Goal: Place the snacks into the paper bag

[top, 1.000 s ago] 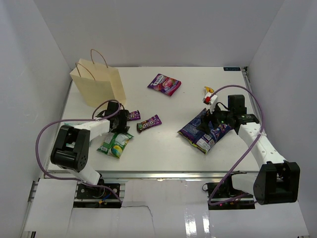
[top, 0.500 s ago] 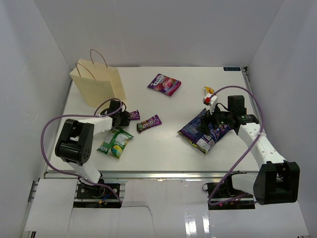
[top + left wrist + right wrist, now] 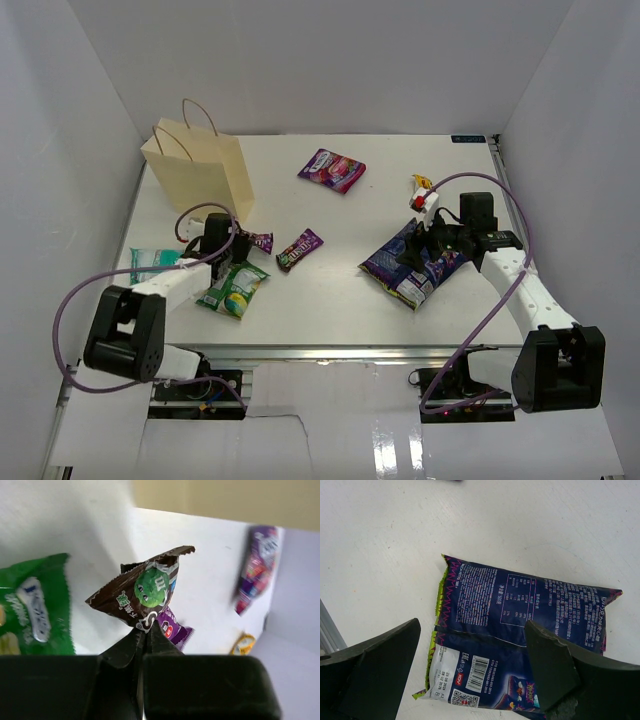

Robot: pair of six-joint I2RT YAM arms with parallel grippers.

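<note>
Left pincer [image 3: 143, 639]: closed tight on a corner of the brown candy bar [image 3: 145, 595], which seems held clear of the bench [image 3: 330, 290], probably for carrying.
Bar axis: points to the upper right of the wrist view, near the paper bag [image 3: 200, 172] along the top edge.
Right pincer [image 3: 472, 630]: wide, astride the flat dark-blue chip bag [image 3: 520, 625], whose long axis runs left-right.

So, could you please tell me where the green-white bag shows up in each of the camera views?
Top external: the green-white bag lies low left on the table.
Left wrist: the bag is at the left edge, beside the brown packet pinched by the left fingers.
Right wrist: not in it.
Shared landmark: the paper bag, upper left from above, along the top edge in the left wrist view.
</note>
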